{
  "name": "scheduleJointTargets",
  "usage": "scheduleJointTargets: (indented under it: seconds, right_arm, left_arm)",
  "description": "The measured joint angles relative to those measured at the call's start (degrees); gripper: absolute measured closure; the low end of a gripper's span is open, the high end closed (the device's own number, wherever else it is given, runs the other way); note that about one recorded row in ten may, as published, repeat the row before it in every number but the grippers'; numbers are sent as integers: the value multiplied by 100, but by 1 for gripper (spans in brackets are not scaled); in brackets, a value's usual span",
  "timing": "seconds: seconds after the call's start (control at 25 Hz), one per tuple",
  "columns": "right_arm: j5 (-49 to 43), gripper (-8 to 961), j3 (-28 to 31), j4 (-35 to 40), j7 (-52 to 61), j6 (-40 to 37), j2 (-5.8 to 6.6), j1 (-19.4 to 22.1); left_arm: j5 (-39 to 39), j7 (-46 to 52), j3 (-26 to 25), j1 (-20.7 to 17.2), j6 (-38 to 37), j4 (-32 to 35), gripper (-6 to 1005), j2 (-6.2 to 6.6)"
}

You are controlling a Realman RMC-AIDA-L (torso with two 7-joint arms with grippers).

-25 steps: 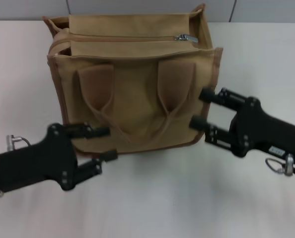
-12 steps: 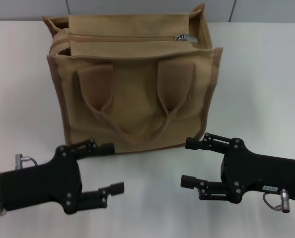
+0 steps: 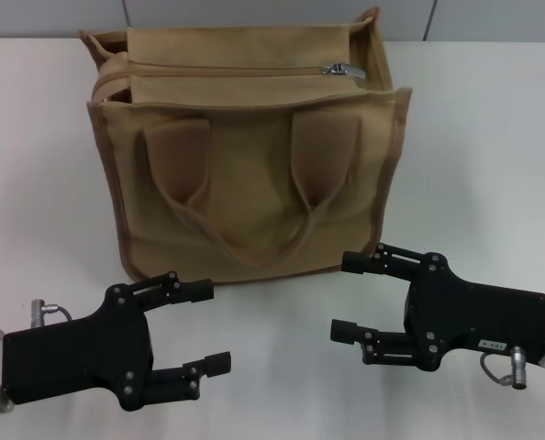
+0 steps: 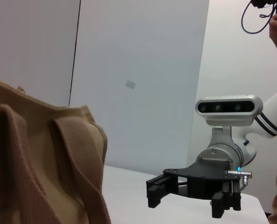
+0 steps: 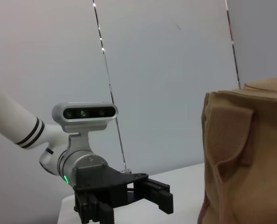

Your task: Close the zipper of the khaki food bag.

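Left end effector [image 3: 208, 325] agape, right end effector [image 3: 348, 298] agape, zipper [image 3: 343, 69] slider small

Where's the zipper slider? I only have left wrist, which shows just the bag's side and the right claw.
Observer: Head view shows the slider at the robot's right end of the bag top.
Operator: Left claw on the bag?
Observer: No. The left claw is open, in front of the bag and apart from it.
Operator: Right claw touching it?
Observer: No. The right claw is open, just in front of the bag's front right corner, holding nothing.
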State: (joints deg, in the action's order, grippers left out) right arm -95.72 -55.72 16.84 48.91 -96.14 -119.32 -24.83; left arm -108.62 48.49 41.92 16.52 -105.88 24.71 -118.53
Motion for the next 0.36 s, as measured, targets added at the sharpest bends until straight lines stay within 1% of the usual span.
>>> scheduleJointTargets:
  seconds: [0.36]
  right_arm:
    - [8, 157, 1, -22, -26, 8, -4, 19]
  left_arm:
    - [-6, -5, 0, 7, -22, -1, 205, 3]
